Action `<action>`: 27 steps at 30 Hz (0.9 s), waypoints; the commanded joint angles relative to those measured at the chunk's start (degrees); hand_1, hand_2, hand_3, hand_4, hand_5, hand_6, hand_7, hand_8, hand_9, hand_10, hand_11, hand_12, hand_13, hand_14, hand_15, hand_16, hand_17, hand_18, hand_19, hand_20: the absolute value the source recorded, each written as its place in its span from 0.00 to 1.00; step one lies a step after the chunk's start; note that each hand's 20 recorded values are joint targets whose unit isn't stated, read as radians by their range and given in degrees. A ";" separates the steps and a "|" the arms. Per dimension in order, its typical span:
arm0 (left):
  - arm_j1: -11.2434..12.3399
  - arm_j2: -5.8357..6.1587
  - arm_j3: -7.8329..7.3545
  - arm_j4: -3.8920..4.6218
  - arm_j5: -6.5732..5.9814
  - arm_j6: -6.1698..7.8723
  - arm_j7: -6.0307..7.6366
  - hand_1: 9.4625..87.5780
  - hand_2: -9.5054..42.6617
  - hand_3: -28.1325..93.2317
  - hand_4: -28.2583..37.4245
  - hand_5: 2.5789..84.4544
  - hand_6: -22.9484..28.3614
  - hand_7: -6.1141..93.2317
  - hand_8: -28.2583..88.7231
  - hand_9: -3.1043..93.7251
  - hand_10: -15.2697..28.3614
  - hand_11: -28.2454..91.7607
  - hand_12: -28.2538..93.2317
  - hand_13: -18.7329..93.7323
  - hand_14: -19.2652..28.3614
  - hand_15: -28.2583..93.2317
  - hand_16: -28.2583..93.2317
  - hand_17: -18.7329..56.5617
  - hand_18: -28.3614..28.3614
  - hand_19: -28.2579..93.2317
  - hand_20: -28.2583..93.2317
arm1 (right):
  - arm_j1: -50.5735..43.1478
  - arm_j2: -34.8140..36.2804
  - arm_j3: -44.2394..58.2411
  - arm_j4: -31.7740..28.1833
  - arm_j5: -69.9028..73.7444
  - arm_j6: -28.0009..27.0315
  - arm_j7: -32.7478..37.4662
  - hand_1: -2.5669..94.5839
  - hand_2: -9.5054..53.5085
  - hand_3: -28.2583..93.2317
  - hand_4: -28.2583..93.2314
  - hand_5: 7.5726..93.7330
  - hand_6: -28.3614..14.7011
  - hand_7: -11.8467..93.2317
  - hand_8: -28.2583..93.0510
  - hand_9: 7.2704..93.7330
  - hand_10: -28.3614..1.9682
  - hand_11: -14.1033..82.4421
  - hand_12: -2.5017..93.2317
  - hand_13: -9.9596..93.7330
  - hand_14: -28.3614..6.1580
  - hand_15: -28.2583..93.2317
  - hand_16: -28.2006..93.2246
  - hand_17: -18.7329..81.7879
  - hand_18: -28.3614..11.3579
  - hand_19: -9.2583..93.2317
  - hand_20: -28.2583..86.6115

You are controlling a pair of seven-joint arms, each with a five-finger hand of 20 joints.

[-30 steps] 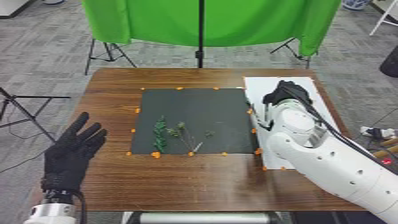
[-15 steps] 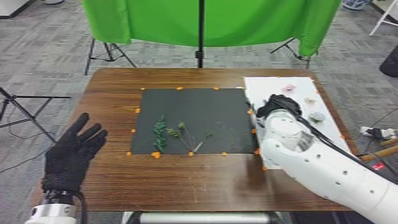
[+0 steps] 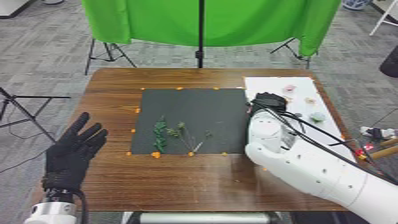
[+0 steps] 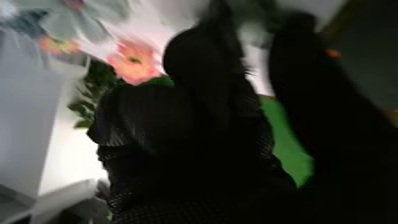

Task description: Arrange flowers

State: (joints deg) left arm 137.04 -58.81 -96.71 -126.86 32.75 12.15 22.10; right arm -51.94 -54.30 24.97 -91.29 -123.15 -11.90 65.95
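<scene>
Called for slow, downward travel with the right robot hand (image 3: 269,101), grasp impossible to tell, over the border of dark mat (image 3: 191,102) and white sheet (image 3: 266,84). Seemed wise to clear the leafy sprig (image 3: 160,135) and thin stems (image 3: 188,141) on the near mat, plus the pink flower (image 3: 289,88) and pale flower (image 3: 317,117) at right. Had the left robot hand (image 3: 71,155) released, at the bench's (image 3: 178,182) left.

Pink flower (image 3: 289,88), dark grey mat (image 3: 191,112)
</scene>
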 commanded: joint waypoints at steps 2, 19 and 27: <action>0.91 -0.01 -0.43 0.01 -0.34 0.44 -0.19 0.18 0.29 0.91 0.07 0.38 0.59 0.18 0.15 0.36 0.79 0.39 0.30 0.35 0.96 0.55 0.16 0.09 0.98 0.68 0.21 | -4.91 0.54 -2.79 0.78 -2.44 6.36 -2.63 0.62 0.00 0.77 0.00 0.95 0.62 0.31 0.29 0.91 0.59 0.68 0.28 0.87 0.59 0.86 0.41 0.64 0.13 1.00 0.62; 2.13 0.61 -0.53 -0.40 -0.68 1.00 0.91 0.18 0.28 0.91 0.07 0.38 0.60 0.17 0.15 0.36 0.79 0.39 0.30 0.34 0.95 0.55 0.16 0.09 0.97 0.68 0.22 | -4.62 4.80 2.09 -9.21 -7.90 18.32 -3.67 0.61 0.00 0.83 0.00 0.99 0.58 0.30 0.32 0.96 0.57 0.69 0.26 0.90 0.58 0.87 0.43 0.67 0.13 1.00 0.68; 1.77 1.16 -0.72 -0.32 -0.74 1.12 0.96 0.19 0.29 0.91 0.07 0.38 0.60 0.17 0.15 0.35 0.78 0.39 0.30 0.34 0.95 0.55 0.16 0.09 0.97 0.68 0.22 | -10.76 0.91 5.21 -15.48 -8.72 14.59 -4.28 0.61 0.00 0.84 0.00 1.00 0.57 0.30 0.32 0.97 0.55 0.69 0.26 0.90 0.57 0.88 0.43 0.68 0.11 1.00 0.70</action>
State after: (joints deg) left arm 138.41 -57.83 -97.14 -127.15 32.25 12.81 23.21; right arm -58.35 -49.70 29.39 -103.00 -129.88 5.34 62.38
